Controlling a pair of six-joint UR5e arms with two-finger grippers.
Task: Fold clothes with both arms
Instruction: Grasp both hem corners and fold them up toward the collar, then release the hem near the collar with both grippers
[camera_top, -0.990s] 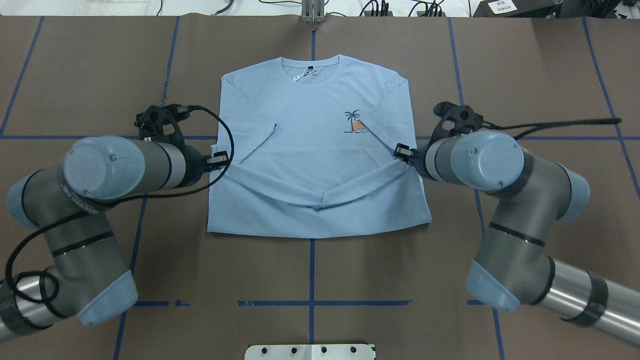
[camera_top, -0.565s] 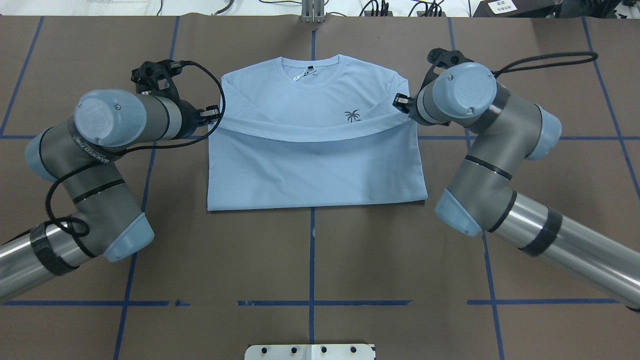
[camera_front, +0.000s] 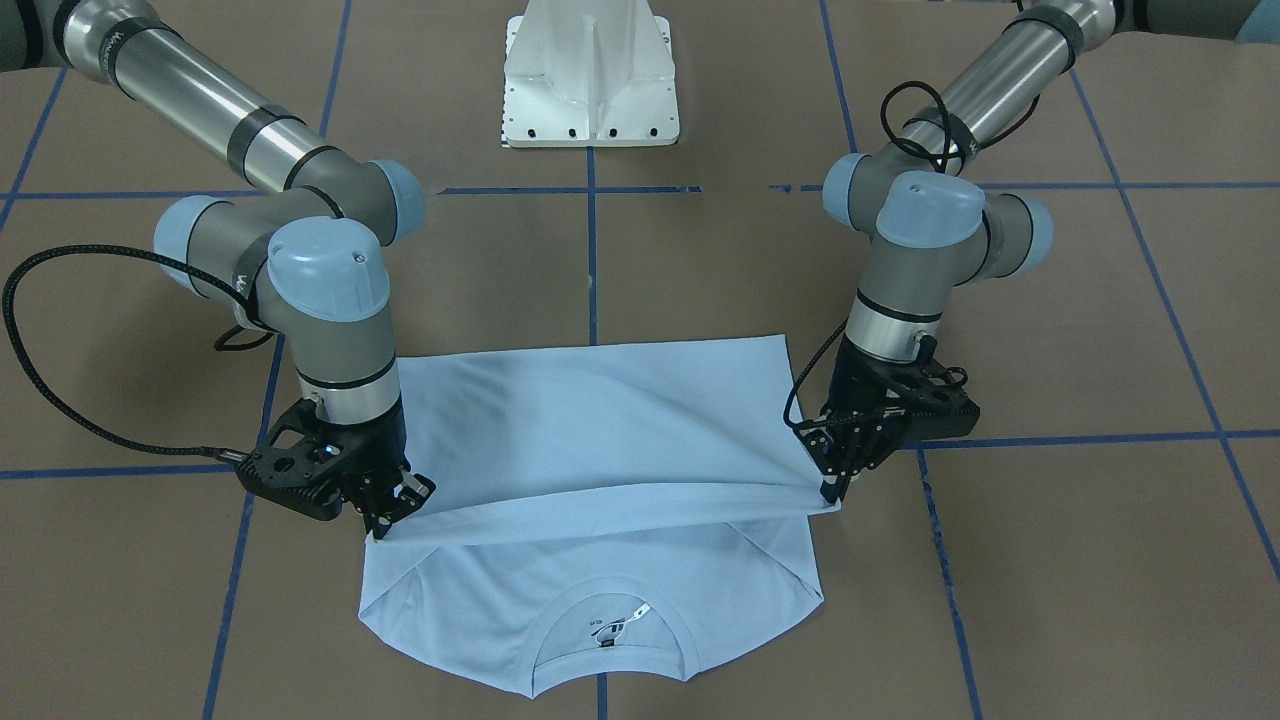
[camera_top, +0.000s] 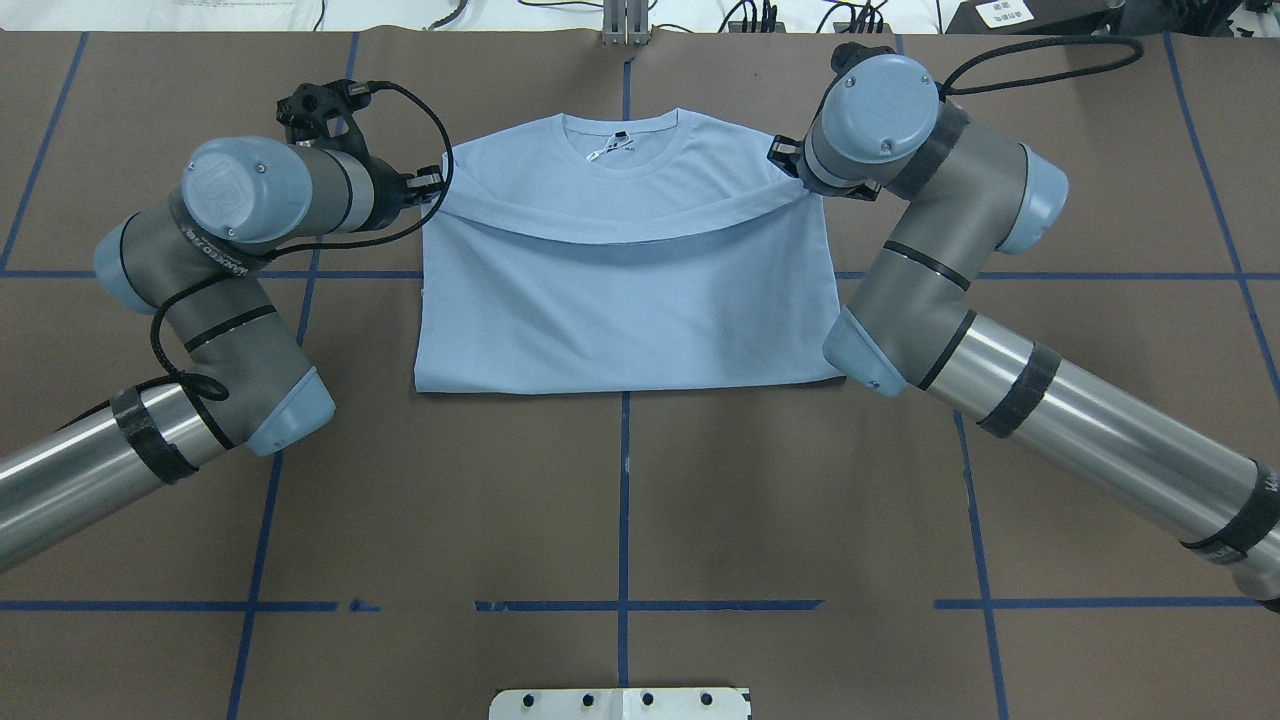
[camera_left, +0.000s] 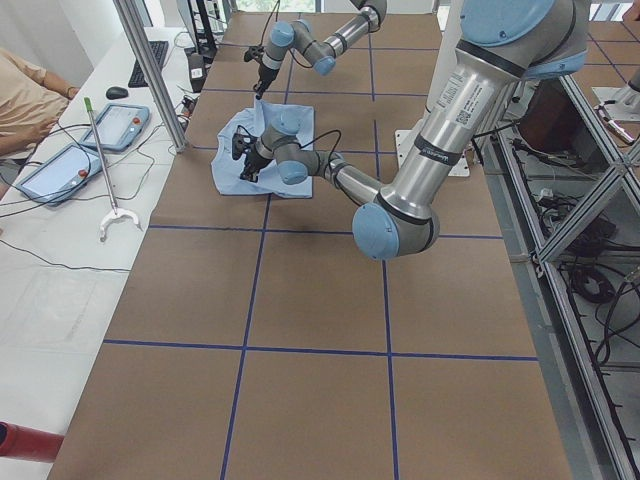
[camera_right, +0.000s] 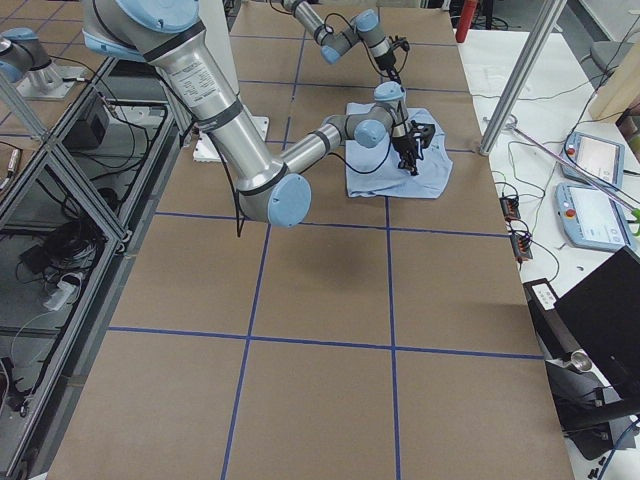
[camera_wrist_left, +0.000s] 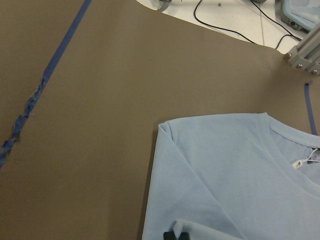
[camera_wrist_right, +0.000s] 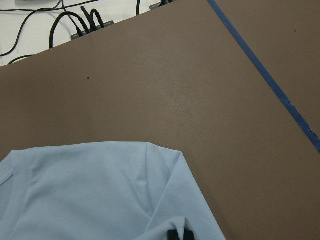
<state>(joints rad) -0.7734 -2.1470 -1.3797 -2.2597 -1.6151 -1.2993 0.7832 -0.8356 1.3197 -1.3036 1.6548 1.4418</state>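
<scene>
While both jaws are pressed together on the light blue T-shirt (camera_top: 625, 300), each pinching one corner of its hem, the good way is to carry the two corners at equal height and speed, so that the edge between them sags little and lands parallel to the shoulders. The left jaws hold the corner on the robot's left side and the right jaws the other, both close above the sleeves. I judge the release should come only near the collar (camera_top: 622, 128). The shirt lies on the brown desk (camera_top: 625, 520), neck away from the robot, its lower half doubled over the chest.
</scene>
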